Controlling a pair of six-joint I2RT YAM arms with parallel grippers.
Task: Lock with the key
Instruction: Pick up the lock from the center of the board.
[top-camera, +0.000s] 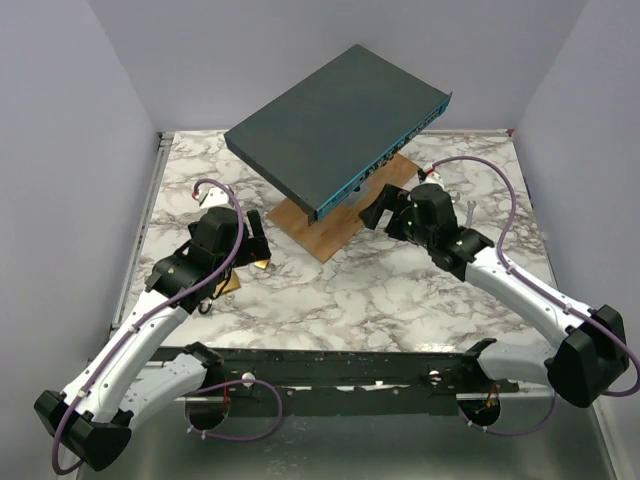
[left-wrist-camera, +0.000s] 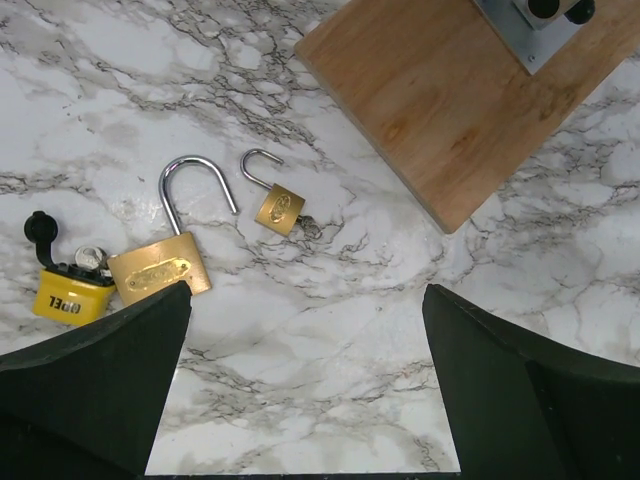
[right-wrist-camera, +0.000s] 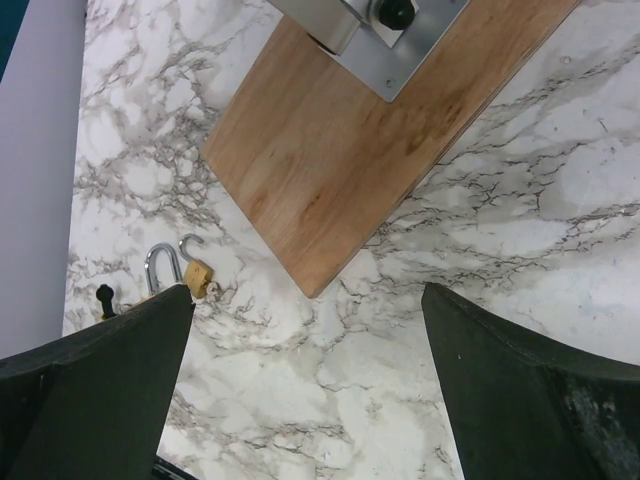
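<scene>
"Fingers first: how did yours stand?"

"Both pairs stood wide apart, with nothing between them. My left gripper (left-wrist-camera: 305, 300) hung over the marble table (left-wrist-camera: 350, 390). My right gripper (right-wrist-camera: 307, 298) hung further off, near a corner of the wooden board (right-wrist-camera: 330, 150)."

"And the locks?"

"All three lay just ahead of my left gripper, toward its left fingertip. The large brass padlock (left-wrist-camera: 160, 268) lay flat with its shackle swung open. The small brass padlock (left-wrist-camera: 280, 208) lay just beside it, open too. The yellow padlock (left-wrist-camera: 65, 298) sat against the large one's other side. Silvery keys (left-wrist-camera: 90, 258) showed between the yellow lock and the large one, and something small glinted at the small lock's base. I couldn't tell whether either was seated in a keyhole."

"What worried you from there?"

"Crowding, mostly. The yellow and large locks touched, so a finger coming down between them could have shoved one aside or dragged the keys along. A thin key lying flat on polished marble might have skated away from my pads instead of lifting. I judged the wrong key a real risk too, since I couldn't match them by sight. A loose lock body could also have skidded or spun if I pushed its shackle home with nothing bracing it."

"And the right arm?"

"It would have had to cross toward my left, where it might have clipped that arm or the board."
</scene>
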